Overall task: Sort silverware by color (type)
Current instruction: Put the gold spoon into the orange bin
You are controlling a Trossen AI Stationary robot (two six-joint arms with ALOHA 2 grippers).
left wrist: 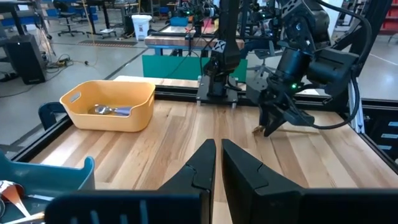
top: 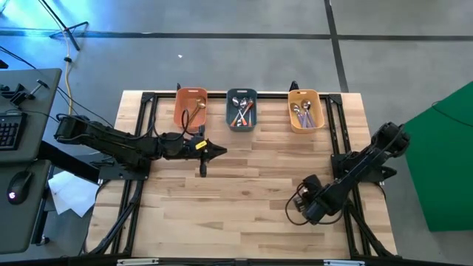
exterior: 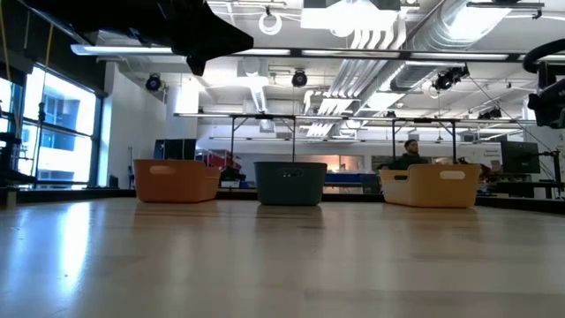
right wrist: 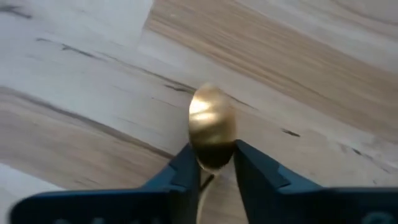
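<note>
A gold spoon (right wrist: 211, 124) sits between the fingers of my right gripper (right wrist: 211, 158), which hangs low over the near right part of the table (top: 297, 208); the left wrist view shows the gripper (left wrist: 268, 127) and the spoon's gold tip (left wrist: 257, 130) close to the wood. My left gripper (top: 220, 151) hovers shut near the table's middle, in front of the trays, holding nothing. Gold spoons lie in the orange tray (top: 191, 108), orange-red-handled ones in the slate-blue tray (top: 241, 109), lavender-handled ones in the yellow tray (top: 305, 111). My right gripper is closing its two fingers around the gold spoon at the neck just behind the bowl (right wrist: 210, 163), coming from above and pointing down. The bowl (right wrist: 211, 121) sticks out past the fingertips; a thin strip of the handle shows between them. Whether the spoon touches the table cannot be told.
The three trays stand in a row along the table's far edge, seen side on in the low view as orange (exterior: 177, 181), slate-blue (exterior: 290, 184) and yellow (exterior: 433, 185). Black frame rails (top: 140, 133) run along the table's sides. Bare wood lies between the arms.
</note>
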